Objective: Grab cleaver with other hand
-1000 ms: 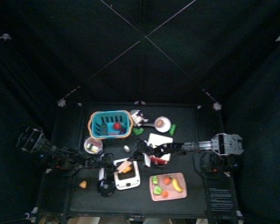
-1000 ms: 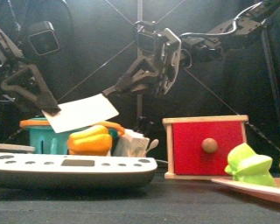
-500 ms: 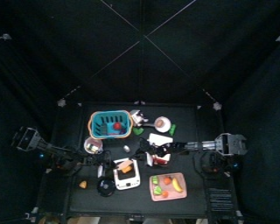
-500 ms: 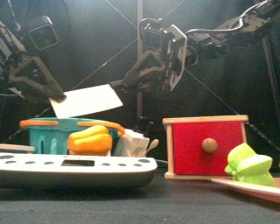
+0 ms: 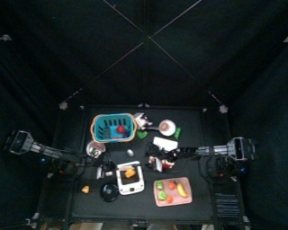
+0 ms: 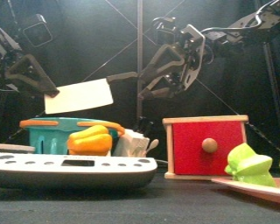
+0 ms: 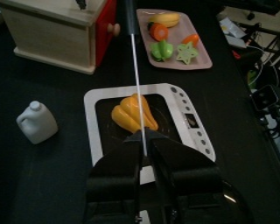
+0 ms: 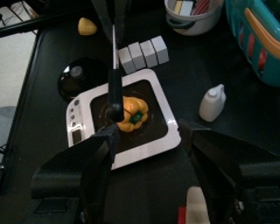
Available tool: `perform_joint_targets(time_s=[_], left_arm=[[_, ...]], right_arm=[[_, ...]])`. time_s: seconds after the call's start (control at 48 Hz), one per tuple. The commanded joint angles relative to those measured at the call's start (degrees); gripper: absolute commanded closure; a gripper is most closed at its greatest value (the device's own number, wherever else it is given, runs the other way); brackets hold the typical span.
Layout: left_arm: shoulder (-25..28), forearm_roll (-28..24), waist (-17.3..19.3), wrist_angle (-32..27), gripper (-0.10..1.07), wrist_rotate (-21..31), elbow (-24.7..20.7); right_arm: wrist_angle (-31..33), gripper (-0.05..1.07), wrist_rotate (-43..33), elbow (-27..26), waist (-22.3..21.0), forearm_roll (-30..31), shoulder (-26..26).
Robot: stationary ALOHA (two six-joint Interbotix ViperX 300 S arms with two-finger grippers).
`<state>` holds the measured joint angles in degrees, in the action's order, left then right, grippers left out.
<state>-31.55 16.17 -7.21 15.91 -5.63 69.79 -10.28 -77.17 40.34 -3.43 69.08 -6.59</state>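
The cleaver (image 6: 80, 96) hung in the air above the white cooktop, and your left gripper (image 6: 38, 81) gripped its blade at its 9 o'clock end. Your right gripper (image 6: 166, 74), at its 3 o'clock, stood wide open and held nothing.

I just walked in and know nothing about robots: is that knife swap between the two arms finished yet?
It looks nearly finished. The left claw now grips the cleaver by its blade end, holding the blade in the air above the white cooktop. The right claw stands open beside the handle end, holding nothing. What seems left is only for the right arm to clear away.
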Motion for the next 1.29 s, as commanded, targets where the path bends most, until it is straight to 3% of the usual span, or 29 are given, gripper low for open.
perform_joint_targets(time_s=[0.0,0.312,0.833,1.271], left_arm=[[-1.1,-0.6,1.8,0.1,0.46,0.0,-0.5],[-3.5,-1.7,3.3,0.1,0.46,0.0,0.3],[-3.5,-1.6,3.7,0.1,0.46,0.0,1.2],[-3.5,-1.5,3.8,0.0,0.46,0.1,1.3]], right_arm=[[0.6,0.13,0.0,-0.2,3.0,-0.4,-1.2],[6.5,0.13,0.2,-1.4,9.1,-0.5,0.4],[9.1,0.14,0.2,-11.4,9.1,-2.5,13.8],[10.5,0.14,0.1,-14.7,9.2,-2.9,17.6]])
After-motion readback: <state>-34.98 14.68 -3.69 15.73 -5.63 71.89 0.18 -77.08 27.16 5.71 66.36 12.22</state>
